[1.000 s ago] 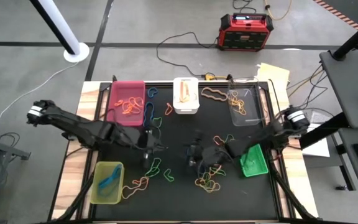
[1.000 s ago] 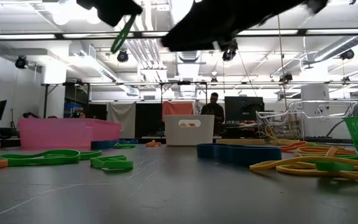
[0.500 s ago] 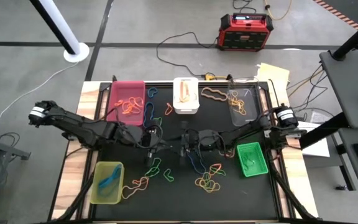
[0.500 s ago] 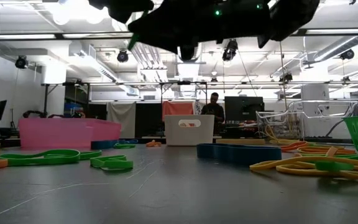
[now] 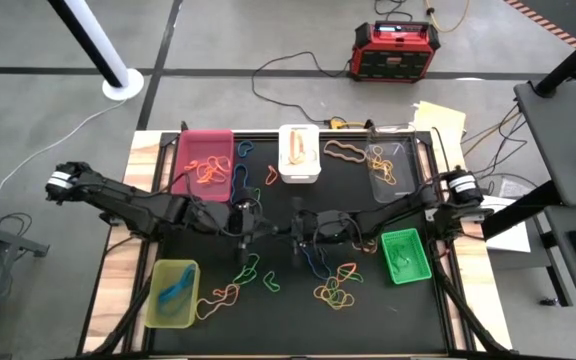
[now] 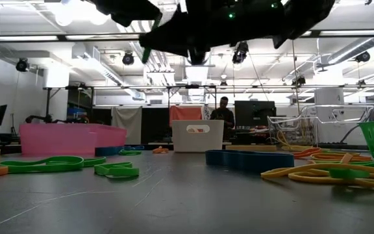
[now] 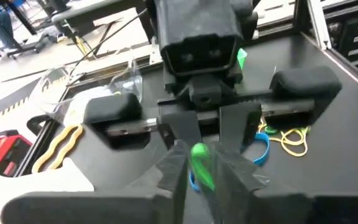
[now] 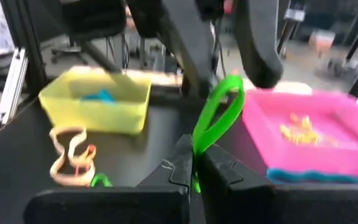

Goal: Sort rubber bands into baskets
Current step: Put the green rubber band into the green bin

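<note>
Both grippers meet tip to tip above the middle of the black mat. A green rubber band [image 8: 219, 115] spans between them, clear of the table, and also shows as a green sliver [image 6: 147, 51] in the low view. My right gripper [image 8: 193, 171] is shut on one end of it. My left gripper [image 7: 201, 177] stands slightly open, its fingers [image 8: 260, 43] on either side of the band's other end [image 7: 199, 163]. Loose rubber bands [image 5: 333, 290] lie on the mat. The baskets are pink [image 5: 205, 160], white [image 5: 298, 155], clear [image 5: 393, 170], bright green [image 5: 405, 255] and yellow-green [image 5: 173, 292]. My right gripper pinches the green band's end [image 8: 197, 146] between its two fingers, coming level from the table's right side. The loop stretches away from the fingers toward my left gripper, lifted clear of the mat. My left gripper straddles the band's far loop [image 8: 232, 84]; whether its fingers touch it, I cannot tell.
A red-and-black power box [image 5: 396, 50] and cables lie on the floor beyond the far edge. Orange and blue bands [image 5: 240, 180] lie between the pink and white baskets. Papers [image 5: 438, 120] sit at the far right corner.
My right gripper has travelled toward the table's left edge, away from the bright green basket, up to my left gripper at the mat's middle. My left gripper has edged toward the right with the green band, which stays clear of the table.
</note>
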Robot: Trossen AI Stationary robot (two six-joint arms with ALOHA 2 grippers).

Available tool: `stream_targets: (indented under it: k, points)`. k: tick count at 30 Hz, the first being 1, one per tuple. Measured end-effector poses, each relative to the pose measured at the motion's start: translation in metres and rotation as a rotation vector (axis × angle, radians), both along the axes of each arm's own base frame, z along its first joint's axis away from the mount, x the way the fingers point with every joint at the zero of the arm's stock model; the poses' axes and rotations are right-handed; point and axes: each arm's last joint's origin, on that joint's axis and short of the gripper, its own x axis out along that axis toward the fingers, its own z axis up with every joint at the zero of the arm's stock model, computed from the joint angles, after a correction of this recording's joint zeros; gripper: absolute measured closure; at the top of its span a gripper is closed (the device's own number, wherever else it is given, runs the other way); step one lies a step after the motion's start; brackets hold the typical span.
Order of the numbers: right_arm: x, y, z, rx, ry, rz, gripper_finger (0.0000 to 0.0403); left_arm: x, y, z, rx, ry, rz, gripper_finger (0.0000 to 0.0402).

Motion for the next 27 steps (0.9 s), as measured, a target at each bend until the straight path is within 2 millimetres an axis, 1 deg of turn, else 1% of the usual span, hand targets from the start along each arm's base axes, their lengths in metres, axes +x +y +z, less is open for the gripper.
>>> stream_targets:
  k: [4,7,9,12,15,18,20,22,24,27]
  points:
    - [-0.011,-0.002,0.008,0.043,0.128,-0.014,0.0394,-0.004,0.001,-0.005,-0.022,0.061,0.018,0.0294]
    - [-0.026,-0.003,0.014,0.084,0.266,-0.034,0.0394,-0.007,0.002,-0.01,-0.037,0.122,0.034,0.0257]
    - [-0.042,-0.006,0.019,0.138,0.395,-0.063,0.0394,-0.009,0.002,-0.013,-0.038,0.158,0.042,0.0238]
    - [-0.073,-0.009,0.022,0.266,0.645,-0.132,0.0394,-0.011,0.003,-0.018,-0.04,0.21,0.052,0.0217]
    - [-0.112,-0.006,0.026,0.42,0.9,-0.274,0.0394,-0.013,0.003,-0.02,-0.045,0.239,0.061,0.0206]
    - [-0.148,0.001,0.035,0.554,1.058,-0.444,0.0394,-0.013,0.003,-0.02,-0.048,0.24,0.064,0.0204]
    - [-0.169,0.005,0.04,0.644,1.152,-0.559,0.0394,-0.013,0.003,-0.02,-0.052,0.231,0.065,0.0203]
    - [-0.186,0.007,0.043,0.703,1.233,-0.697,0.0394,-0.012,0.003,-0.019,-0.053,0.222,0.066,0.0203]
    - [-0.2,0.007,0.044,0.724,1.313,-0.832,0.0394,-0.012,0.003,-0.018,-0.05,0.214,0.075,0.0203]
    - [-0.213,0.008,0.04,0.757,1.424,-0.956,0.0394,-0.012,0.004,-0.018,-0.036,0.209,0.1,0.0203]
